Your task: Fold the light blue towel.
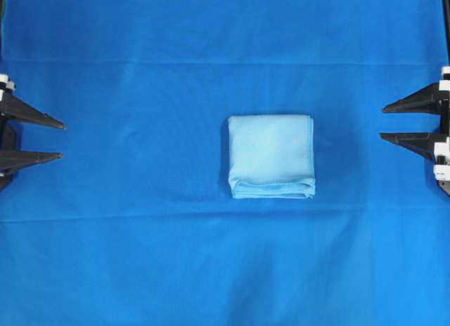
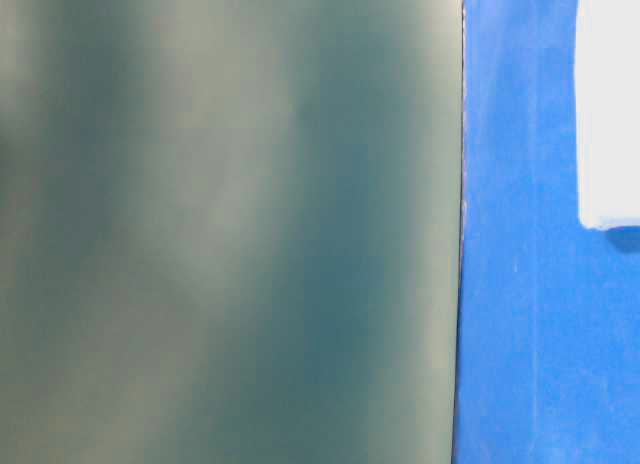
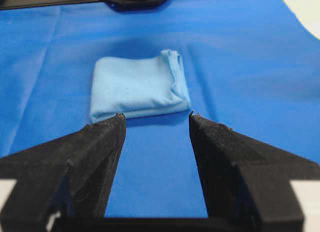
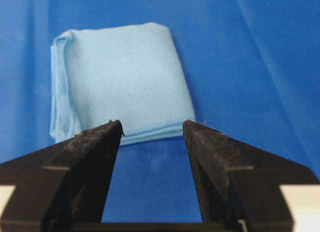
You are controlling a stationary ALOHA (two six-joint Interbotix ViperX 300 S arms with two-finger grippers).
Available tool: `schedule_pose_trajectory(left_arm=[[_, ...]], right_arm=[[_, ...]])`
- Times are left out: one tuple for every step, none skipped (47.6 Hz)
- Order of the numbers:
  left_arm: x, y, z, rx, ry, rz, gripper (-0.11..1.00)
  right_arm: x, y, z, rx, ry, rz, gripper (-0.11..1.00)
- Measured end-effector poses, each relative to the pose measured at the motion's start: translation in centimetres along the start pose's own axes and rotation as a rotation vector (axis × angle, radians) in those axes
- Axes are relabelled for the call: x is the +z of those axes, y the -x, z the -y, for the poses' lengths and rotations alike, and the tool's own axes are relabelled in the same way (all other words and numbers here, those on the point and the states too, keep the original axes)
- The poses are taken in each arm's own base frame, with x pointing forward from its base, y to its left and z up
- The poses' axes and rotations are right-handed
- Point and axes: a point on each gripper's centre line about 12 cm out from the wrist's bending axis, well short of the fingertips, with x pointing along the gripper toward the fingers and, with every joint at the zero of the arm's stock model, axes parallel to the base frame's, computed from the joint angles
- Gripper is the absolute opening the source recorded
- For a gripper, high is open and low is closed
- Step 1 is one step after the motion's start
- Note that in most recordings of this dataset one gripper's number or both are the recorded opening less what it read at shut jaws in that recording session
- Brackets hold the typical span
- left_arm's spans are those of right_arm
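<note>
The light blue towel lies folded into a small thick square near the middle of the table, its layered edges toward the front. In the left wrist view the light blue towel rests well beyond the black fingertips, and the light blue towel in the right wrist view also lies past the tips. My left gripper stands open at the far left edge, empty. At the far right edge my right gripper is open too, with nothing between its fingers. Both are well apart from the towel.
A large royal-blue cloth covers the whole table, with faint creases. The table-level view is mostly blocked by a blurred grey-green surface; a strip of blue cloth and a pale object show at its right.
</note>
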Motion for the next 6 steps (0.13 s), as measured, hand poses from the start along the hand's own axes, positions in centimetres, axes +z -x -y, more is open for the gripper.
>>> schedule_pose_trajectory(left_arm=[[0.0, 0.0, 0.0, 0.0, 0.0, 0.0, 0.52], [-0.02, -0.02, 0.0, 0.0, 0.0, -0.002, 0.52], [0.0, 0.0, 0.0, 0.0, 0.0, 0.0, 0.52], [-0.02, -0.02, 0.0, 0.0, 0.0, -0.002, 0.52], [-0.02, -0.02, 0.0, 0.0, 0.0, -0.002, 0.52], [0.0, 0.0, 0.0, 0.0, 0.0, 0.0, 0.52]], right_arm=[[0.02, 0.02, 0.01, 0.0, 0.001, 0.002, 0.58], [0.02, 0.02, 0.01, 0.0, 0.001, 0.002, 0.58], [0.01, 0.02, 0.02, -0.001, 0.001, 0.001, 0.58], [0.0, 0.0, 0.0, 0.0, 0.001, 0.0, 0.58], [0.0, 0.0, 0.0, 0.0, 0.001, 0.0, 0.58], [0.02, 0.02, 0.01, 0.0, 0.001, 0.002, 0.58]])
